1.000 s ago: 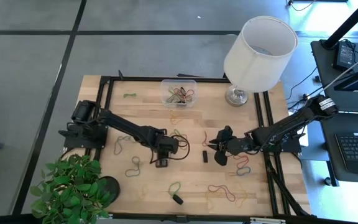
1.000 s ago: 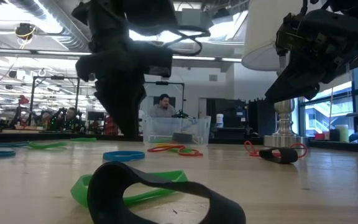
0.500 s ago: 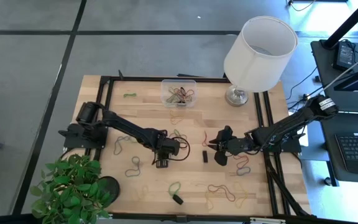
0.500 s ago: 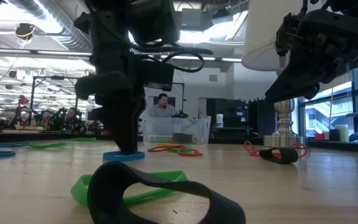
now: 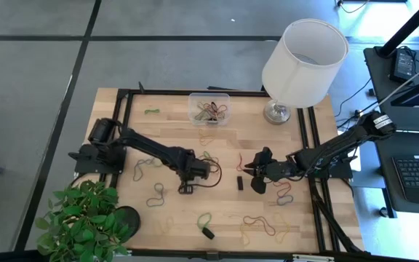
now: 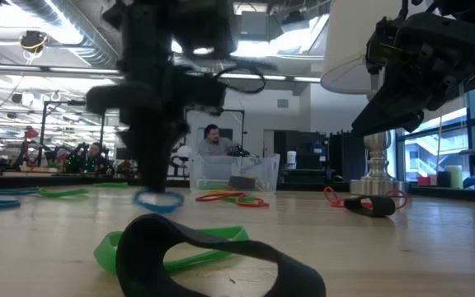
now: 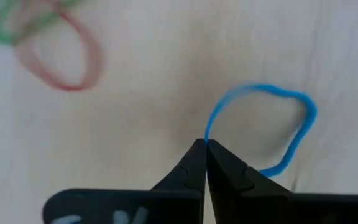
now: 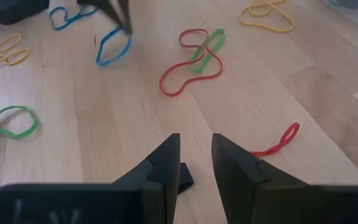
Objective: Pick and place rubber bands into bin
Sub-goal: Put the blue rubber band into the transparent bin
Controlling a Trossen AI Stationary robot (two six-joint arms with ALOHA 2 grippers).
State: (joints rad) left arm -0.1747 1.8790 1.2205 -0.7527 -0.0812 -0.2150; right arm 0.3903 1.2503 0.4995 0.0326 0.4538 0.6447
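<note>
Left wrist view: left gripper (image 7: 205,146) pinched fully together on a blue rubber band (image 7: 263,130) lying on the tabletop (image 5: 166,138), near its middle. Right gripper (image 8: 195,149) partly open, holding nothing, hovering just right of the tabletop's middle. Bin (image 5: 209,108) at the far edge, with bands inside. Other rubber bands (image 8: 188,62) scattered across the wood.
</note>
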